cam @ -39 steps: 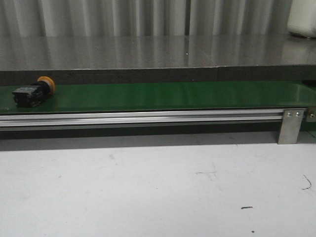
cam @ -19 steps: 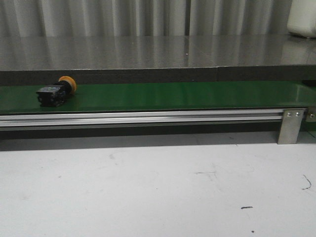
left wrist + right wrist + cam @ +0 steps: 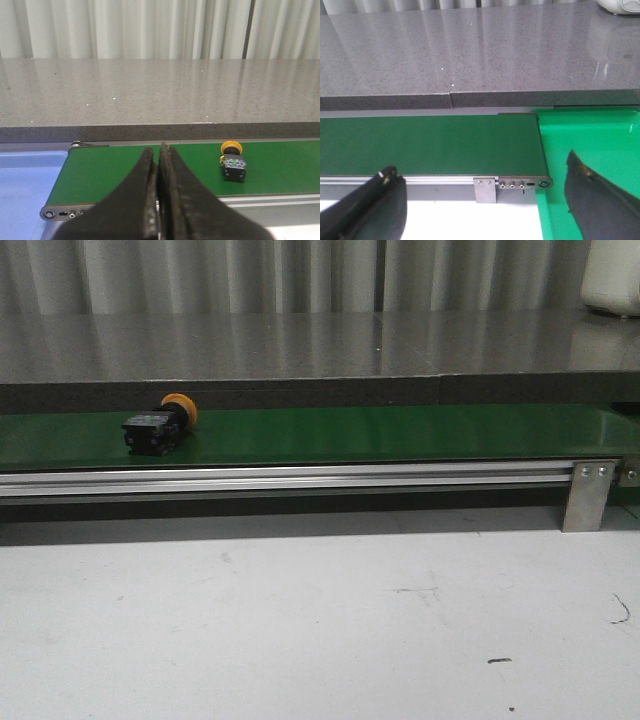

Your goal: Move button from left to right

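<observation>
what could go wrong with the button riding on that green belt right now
1. The button lies on its side on the green belt, untouched by either arm, so it may roll or turn and be awkward to grasp.
2. The left gripper has its jaws shut and would need to open first.
3. The right gripper waits open near the belt's end beside the green tray; a late grasp might let the button drop off the end.
</observation>
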